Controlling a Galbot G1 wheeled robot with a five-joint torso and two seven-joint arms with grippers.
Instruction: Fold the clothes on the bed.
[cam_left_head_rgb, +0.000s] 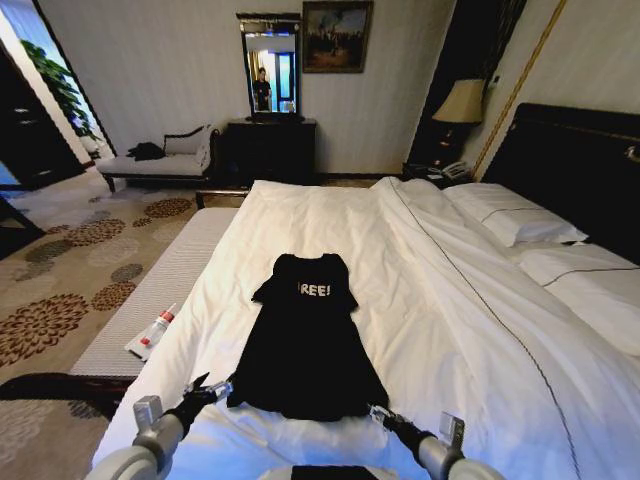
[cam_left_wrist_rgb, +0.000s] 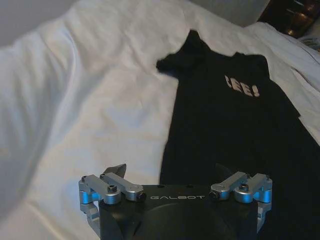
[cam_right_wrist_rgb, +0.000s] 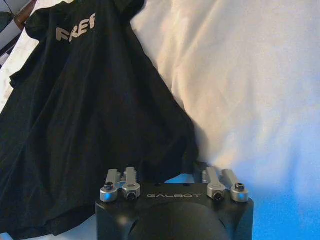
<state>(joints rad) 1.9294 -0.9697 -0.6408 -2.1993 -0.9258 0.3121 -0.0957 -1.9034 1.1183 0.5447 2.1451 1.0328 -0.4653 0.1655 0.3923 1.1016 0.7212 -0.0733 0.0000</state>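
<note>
Black T-shirt (cam_left_head_rgb: 305, 340) lies flat on the bed (cam_left_head_rgb: 470, 330), hem toward the robot. Left tool (cam_left_head_rgb: 212, 388) released at the hem's left corner, right tool (cam_left_head_rgb: 378, 412) closing at its right corner. Bare duvet (cam_left_head_rgb: 450, 300) all around.

A black T-shirt (cam_left_head_rgb: 305, 345) with white lettering lies on a white duvet (cam_left_head_rgb: 450, 310).

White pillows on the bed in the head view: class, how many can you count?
2. One white pillow lies nearer the dark wooden headboard's far end; the second white pillow lies closer to the camera. Others may be hidden beyond the picture's edge.
</note>
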